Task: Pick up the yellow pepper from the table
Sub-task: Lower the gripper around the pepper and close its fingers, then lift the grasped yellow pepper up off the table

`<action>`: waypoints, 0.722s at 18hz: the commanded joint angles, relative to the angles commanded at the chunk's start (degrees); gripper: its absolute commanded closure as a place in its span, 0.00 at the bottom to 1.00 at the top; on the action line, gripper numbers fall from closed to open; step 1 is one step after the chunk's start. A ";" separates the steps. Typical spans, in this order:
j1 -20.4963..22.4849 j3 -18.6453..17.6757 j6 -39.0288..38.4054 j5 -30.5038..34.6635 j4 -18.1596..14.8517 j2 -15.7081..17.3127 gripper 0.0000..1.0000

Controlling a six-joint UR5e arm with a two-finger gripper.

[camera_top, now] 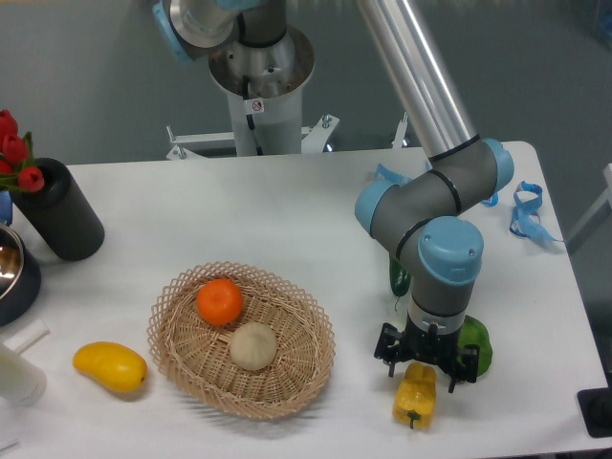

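The yellow pepper [415,395] lies on the white table [287,220] near the front right edge, its stem end toward the camera. My gripper [428,369] points straight down right over the pepper's far end. Its black fingers [388,352] are spread wide apart, one on each side of that end. The gripper is open and holds nothing. The pepper rests on the table surface.
A green fruit [477,346] sits just right of the gripper and a dark green vegetable [398,277] shows behind the arm. A wicker basket [191,368] holds an orange [220,301] and a beige ball [252,345]. A yellow mango [110,367], black vase [59,224] and blue strap [526,210] also stand around.
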 joint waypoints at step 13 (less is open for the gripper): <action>-0.62 0.96 0.00 0.88 -0.09 -0.26 0.76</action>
